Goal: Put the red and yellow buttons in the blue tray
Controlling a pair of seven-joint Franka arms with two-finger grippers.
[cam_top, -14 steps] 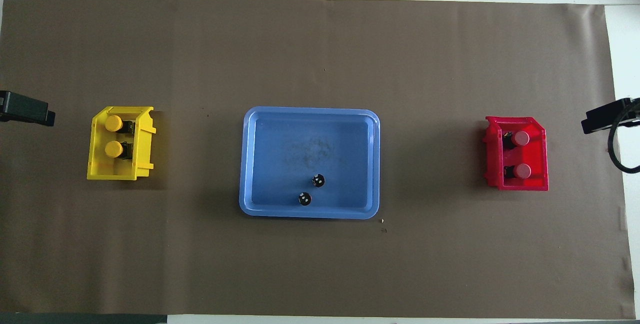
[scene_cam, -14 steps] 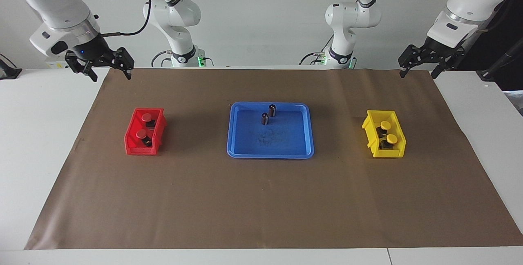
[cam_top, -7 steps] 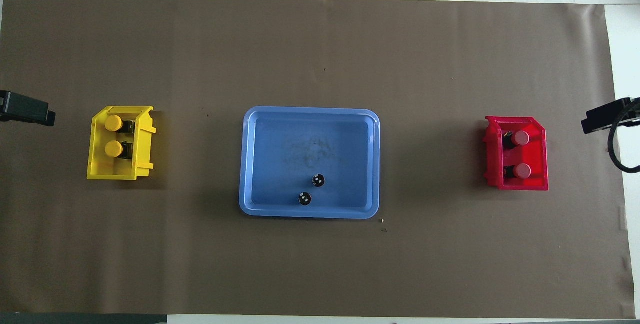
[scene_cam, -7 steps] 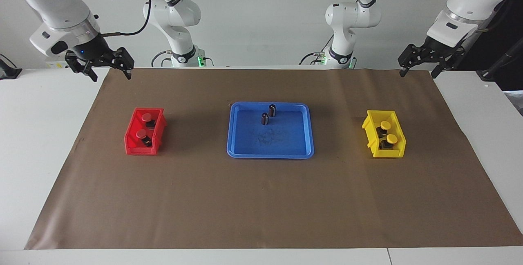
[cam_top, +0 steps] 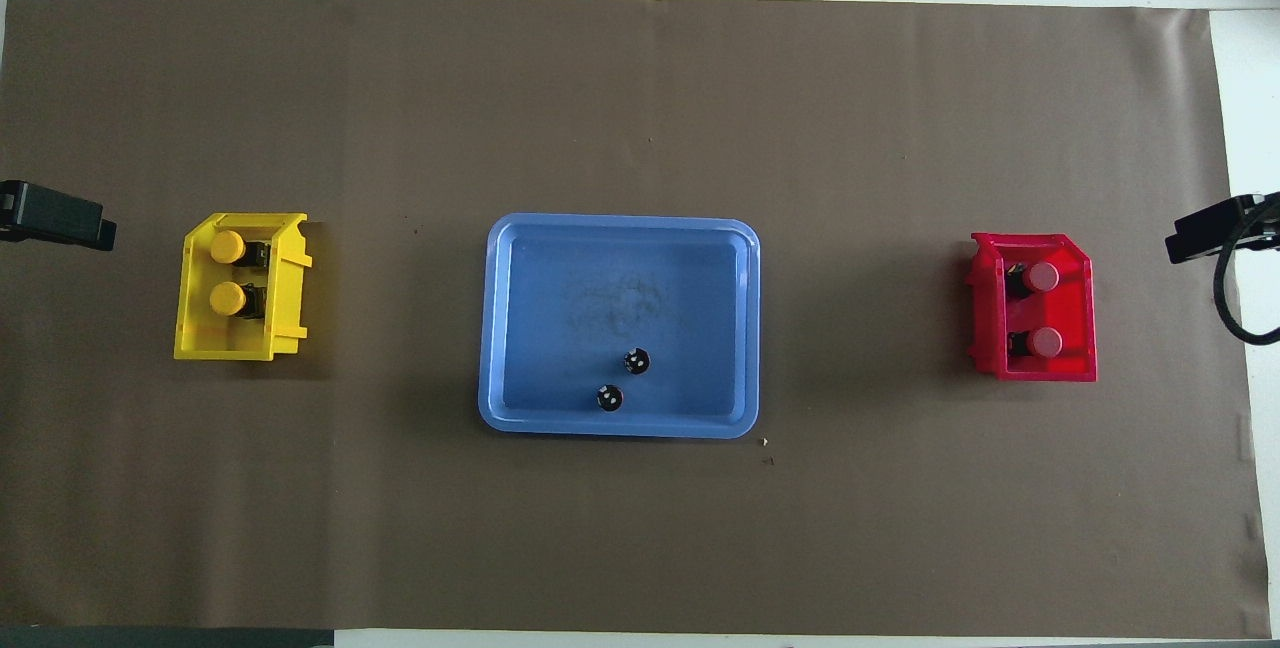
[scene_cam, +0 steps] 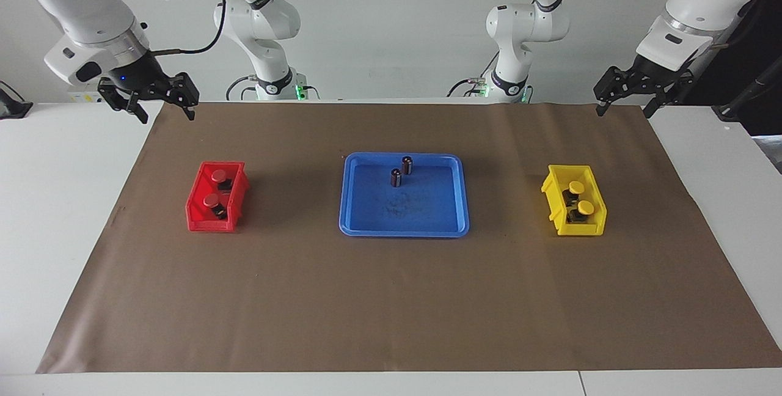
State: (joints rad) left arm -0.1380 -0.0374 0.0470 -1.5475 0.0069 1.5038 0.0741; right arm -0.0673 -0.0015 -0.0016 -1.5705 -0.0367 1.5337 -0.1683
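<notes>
Both claws raised at the worktop's ends, the buttons in their bins.

The facing view shows each whole claw; the overhead view catches only a dark edge of each. The right claw (scene_cam: 164, 109) hangs near the middle of the brown paper's (scene_cam: 391, 298) short end nearest its own base, fingers spread wide and holding nothing; the left claw (scene_cam: 624, 106) hangs at the matching place at its end, fingers likewise apart and empty. Two red buttons (scene_cam: 215, 190) sit in the red bin (scene_cam: 198, 216) toward the right arm's end, two yellow buttons (scene_cam: 580, 197) in the yellow bin (scene_cam: 553, 200) toward the left arm's end. The blue tray (scene_cam: 403, 232) between them holds two dark cylinders (scene_cam: 401, 171) (standing upright, near its robot-side rim). Since half a second ago the right claw has begun to close; nothing else has shifted.
</notes>
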